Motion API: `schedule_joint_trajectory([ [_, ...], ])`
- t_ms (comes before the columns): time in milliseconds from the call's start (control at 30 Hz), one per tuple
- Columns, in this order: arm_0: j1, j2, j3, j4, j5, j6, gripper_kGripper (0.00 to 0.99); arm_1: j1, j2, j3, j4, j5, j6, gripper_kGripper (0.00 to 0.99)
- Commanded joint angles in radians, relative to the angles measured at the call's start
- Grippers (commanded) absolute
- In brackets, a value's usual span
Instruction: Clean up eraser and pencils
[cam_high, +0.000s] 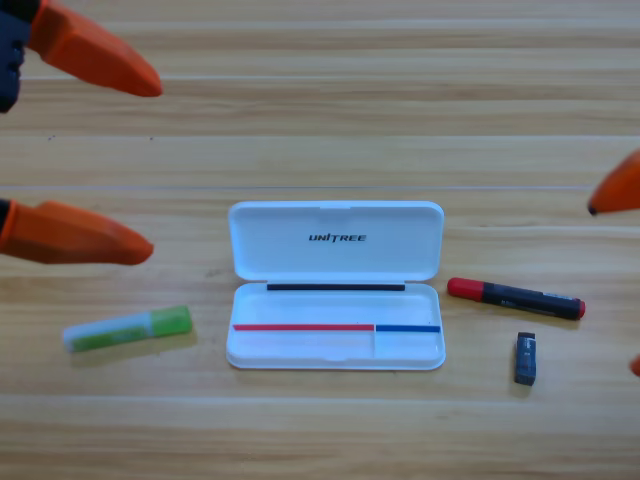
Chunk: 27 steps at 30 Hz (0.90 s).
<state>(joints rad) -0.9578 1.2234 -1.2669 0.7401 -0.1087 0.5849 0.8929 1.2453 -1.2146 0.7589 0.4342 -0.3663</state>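
Open white case (335, 285) blocks table (330, 110) centre. Green pen (127, 329) at 8 o'clock, black marker (515, 297) and eraser (525, 358) at 4 o'clock, each apart from case, reachable from above. 12 o'clock strip free. Left gripper (150, 165) at 10 o'clock, jaws wide.

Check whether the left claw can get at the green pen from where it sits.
Probably yes. The left claw is open at the left edge, and the green pen lies apart below it on bare table, nothing between them.
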Motion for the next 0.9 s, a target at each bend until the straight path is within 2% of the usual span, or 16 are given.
schedule_joint_trajectory([
  [33,-0.022,0.031,-0.022,0.035,0.043,-0.004,0.953,0.005,0.111,-0.095,0.177,-0.055,0.081,0.986],
  [100,-0.022,0.044,-0.045,0.064,0.081,-0.005,0.951,-0.032,0.172,-0.114,0.217,-0.057,0.139,0.986],
  [267,-0.021,0.111,-0.112,0.165,0.202,-0.013,0.953,-0.086,0.325,-0.097,0.223,-0.108,0.365,0.985],
  [367,0.031,0.140,-0.109,0.186,0.293,-0.011,0.953,-0.106,0.434,-0.112,0.223,-0.218,0.553,0.985],
  [433,0.099,0.162,-0.104,0.199,0.304,0.015,0.953,-0.106,0.491,-0.118,0.220,-0.351,0.662,0.986],
  [467,0.131,0.173,-0.100,0.203,0.305,0.029,0.953,-0.106,0.516,-0.118,0.217,-0.385,0.681,0.986],
  [700,0.281,0.280,-0.037,0.186,0.308,0.107,0.966,-0.106,0.626,-0.100,0.192,-0.526,0.748,0.988],
  [900,0.317,0.308,0.109,0.044,0.305,0.156,0.979,-0.107,0.674,-0.079,0.123,-0.512,0.799,0.990],
])
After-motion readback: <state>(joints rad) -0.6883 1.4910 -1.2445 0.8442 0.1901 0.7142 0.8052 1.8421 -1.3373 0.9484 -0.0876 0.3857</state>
